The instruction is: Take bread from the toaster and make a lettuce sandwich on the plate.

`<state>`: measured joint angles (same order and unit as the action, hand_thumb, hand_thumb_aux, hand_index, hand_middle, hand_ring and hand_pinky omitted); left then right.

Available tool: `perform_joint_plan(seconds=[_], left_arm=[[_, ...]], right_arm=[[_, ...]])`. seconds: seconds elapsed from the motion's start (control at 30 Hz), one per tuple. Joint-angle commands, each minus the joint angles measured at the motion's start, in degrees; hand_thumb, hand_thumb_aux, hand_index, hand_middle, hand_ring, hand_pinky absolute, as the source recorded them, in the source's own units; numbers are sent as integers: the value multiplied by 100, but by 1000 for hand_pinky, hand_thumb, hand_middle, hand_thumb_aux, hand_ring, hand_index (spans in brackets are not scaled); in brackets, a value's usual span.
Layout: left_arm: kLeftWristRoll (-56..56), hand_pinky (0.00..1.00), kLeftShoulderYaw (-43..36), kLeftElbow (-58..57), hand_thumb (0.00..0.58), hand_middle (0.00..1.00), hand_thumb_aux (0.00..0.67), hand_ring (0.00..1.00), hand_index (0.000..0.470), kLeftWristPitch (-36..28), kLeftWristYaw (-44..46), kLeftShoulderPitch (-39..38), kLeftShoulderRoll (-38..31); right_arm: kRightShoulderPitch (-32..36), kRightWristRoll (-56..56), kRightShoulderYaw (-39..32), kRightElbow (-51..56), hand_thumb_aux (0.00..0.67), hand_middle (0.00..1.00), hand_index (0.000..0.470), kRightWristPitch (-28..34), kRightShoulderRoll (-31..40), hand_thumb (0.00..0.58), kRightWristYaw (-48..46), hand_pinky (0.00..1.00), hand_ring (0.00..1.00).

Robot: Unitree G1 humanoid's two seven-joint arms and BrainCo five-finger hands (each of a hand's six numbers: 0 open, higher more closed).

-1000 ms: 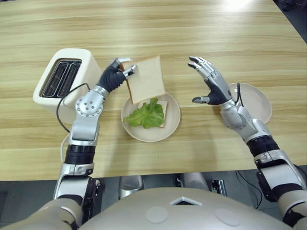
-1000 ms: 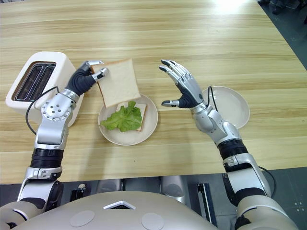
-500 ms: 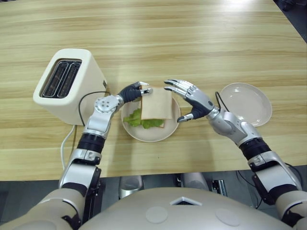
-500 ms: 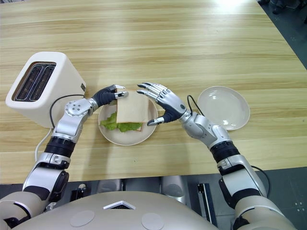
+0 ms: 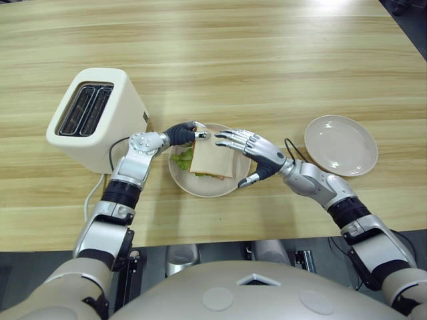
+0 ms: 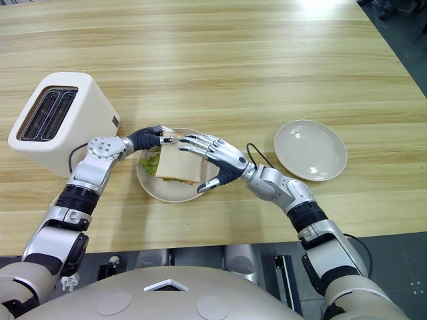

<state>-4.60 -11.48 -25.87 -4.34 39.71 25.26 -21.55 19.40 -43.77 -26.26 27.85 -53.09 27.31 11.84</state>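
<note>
A white bread slice (image 5: 212, 157) lies on top of the lettuce (image 5: 181, 159) and a lower slice, on the cream plate (image 5: 205, 191) in front of me. My left hand (image 5: 181, 132) is at the plate's far left rim, its fingers pinched on the top slice's far left corner. My right hand (image 5: 252, 151) is open with fingers spread, its fingertips over the slice's right edge. Left of the plate stands the cream toaster (image 5: 90, 113), and both slots look dark.
A second, bare plate (image 5: 341, 145) sits to the right of my right forearm. The toaster's cable (image 5: 90, 195) runs down to the table's near edge. Bare wooden tabletop (image 5: 240, 60) stretches behind everything.
The top slice came down from a tilted hold and now lies flat on the lettuce. My right hand swept left and down to the slice. My left hand sank to the plate's rim.
</note>
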Motion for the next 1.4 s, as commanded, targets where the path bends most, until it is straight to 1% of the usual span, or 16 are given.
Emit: perform_joint_plan(seconds=[0.03, 0.2, 0.33, 0.43, 0.57, 0.67, 0.8, 0.9, 0.93, 0.97, 1.0, 1.03, 1.13, 1.23, 1.3, 1.4], left_arm=[[18, 1000, 67, -30, 580, 1000, 670, 1000, 460, 7, -17, 128, -50], [-59, 1000, -33, -87, 580, 1000, 670, 1000, 460, 85, -61, 47, 26], [-151, 1000, -87, -202, 580, 1000, 670, 1000, 460, 179, -135, 15, 44], [-225, 1000, -131, -345, 580, 1000, 670, 1000, 460, 261, -203, 29, 54], [-307, 1000, -176, -506, 580, 1000, 670, 1000, 460, 372, -249, 46, 115], [-354, 1000, -215, -607, 580, 1000, 670, 1000, 460, 438, -251, 104, 158], [-418, 1000, -211, -704, 580, 1000, 670, 1000, 460, 507, -297, 136, 197], [-598, 1000, -213, -706, 580, 1000, 670, 1000, 460, 645, -527, 152, 174], [-636, 1000, -196, -687, 520, 1000, 455, 1000, 312, 695, -622, 166, 180], [-714, 1000, -184, -646, 278, 1000, 187, 1000, 128, 772, -769, 187, 171], [-818, 1000, -185, -597, 53, 1000, 32, 1000, 22, 841, -944, 208, 157], [-908, 1000, -162, -543, 0, 1000, 0, 1000, 0, 905, -1158, 251, 151], [-1309, 1000, -157, -356, 0, 1000, 0, 1000, 0, 1105, -1869, 387, 86], [-1810, 1000, -122, 110, 0, 1000, 0, 1000, 0, 1196, -2607, 455, 2], [-2718, 1000, -284, 557, 0, 1000, 0, 1000, 0, 1091, -3424, 488, -244], [-4684, 1000, -573, 1371, 0, 1000, 0, 1000, 0, 460, -4833, 543, -764]], right_arm=[[-57, -20, -98, -106, 0, 0, 0, -4, -12, 0, -204, 0, 0], [-48, -27, -182, -63, 0, 0, 0, 31, -53, 0, -410, 0, 0], [41, -147, -308, 61, 0, 0, 0, 210, -92, 0, -607, 0, 0], [242, -504, -535, 227, 0, 0, 0, 393, -278, 0, -563, 0, 0], [690, -1253, -977, 563, 0, 0, 0, 663, -580, 0, -177, 0, 0], [817, -1529, -1271, 802, 0, 0, 0, 787, -646, 0, -132, 0, 0], [836, -1656, -1586, 1041, 0, 0, 0, 851, -545, 0, -496, 0, 0], [810, -1663, -1740, 1196, 0, 0, 0, 914, -426, 0, -939, 0, 0], [784, -1617, -1766, 1229, 0, 0, 0, 918, -384, 0, -1099, 0, 0], [759, -1571, -1781, 1240, 0, 0, 0, 919, -347, 0, -1231, 0, 0], [735, -1537, -1787, 1227, 0, 0, 0, 918, -311, 0, -1323, 0, 0], [715, -1494, -1787, 1211, 0, 0, 0, 917, -279, 0, -1417, 0, 0], [657, -1323, -1770, 1168, 0, 0, 0, 921, -210, 0, -1646, 0, 0], [625, -1193, -1743, 1112, 0, 0, 0, 953, -147, 0, -1731, 0, 0], [595, -1087, -1707, 1096, 0, 0, 0, 969, -119, 0, -1798, 0, 0], [535, -952, -1662, 1082, 0, 0, 0, 986, -73, 0, -1872, 0, 0]])
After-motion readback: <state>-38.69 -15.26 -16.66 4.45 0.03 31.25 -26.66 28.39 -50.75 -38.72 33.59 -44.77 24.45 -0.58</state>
